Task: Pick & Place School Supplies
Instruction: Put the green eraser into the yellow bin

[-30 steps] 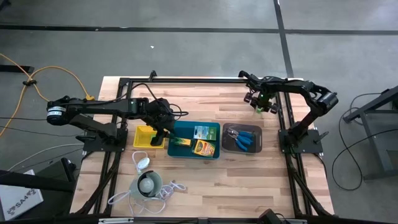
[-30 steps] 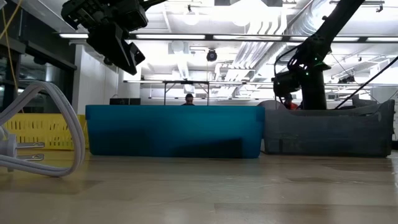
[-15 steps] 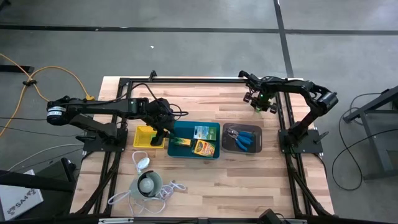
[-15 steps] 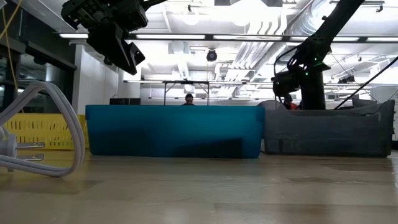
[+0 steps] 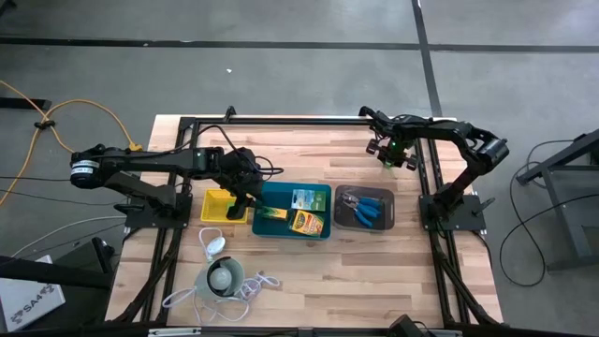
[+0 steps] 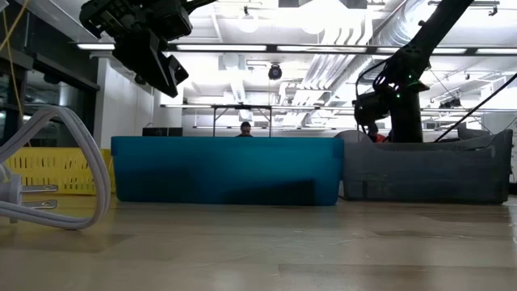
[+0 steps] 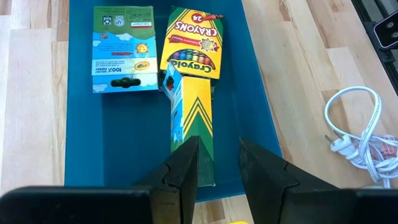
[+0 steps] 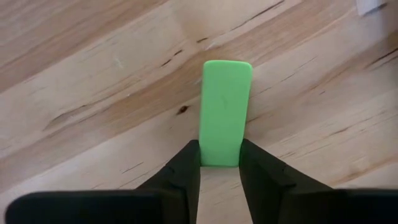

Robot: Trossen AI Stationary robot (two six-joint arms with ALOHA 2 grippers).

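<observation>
The pale wooden counter (image 5: 309, 271) carries three trays in a row: one yellow tray (image 5: 219, 205), one teal tray (image 5: 277, 195), one dark grey tray (image 5: 343, 217). The teal tray holds three items: two yellow-and-green crayon boxes (image 7: 194, 42) and one green-and-white flat pack (image 7: 124, 48). Two blue-handled scissor-like tools (image 5: 368, 209) lie in the grey tray. The left claw (image 7: 217, 167) hangs above the teal tray, fingers apart, empty. The right claw (image 8: 220, 163) is clamped on one lime-green flat block (image 8: 224, 109) at the counter's far side.
</observation>
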